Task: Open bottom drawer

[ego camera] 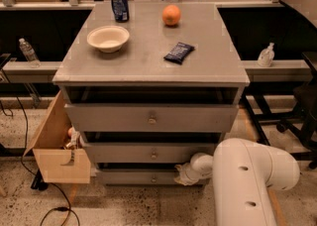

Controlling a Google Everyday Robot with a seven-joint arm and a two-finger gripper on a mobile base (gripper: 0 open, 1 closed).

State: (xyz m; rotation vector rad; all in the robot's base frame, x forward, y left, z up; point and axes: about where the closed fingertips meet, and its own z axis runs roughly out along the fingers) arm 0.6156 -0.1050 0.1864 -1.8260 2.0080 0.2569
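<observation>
A grey wooden cabinet has three drawer fronts stacked below its top. The bottom drawer is the lowest and narrowest front, near the floor. My white arm reaches in from the lower right. My gripper is at the right part of the bottom drawer's front and covers it there. The bottom drawer's knob is visible. The top drawer and the middle drawer each show a small centre knob.
On the cabinet top stand a white bowl, a blue can, an orange and a dark packet. A cardboard box leans at the cabinet's left. Bottles rest on side ledges.
</observation>
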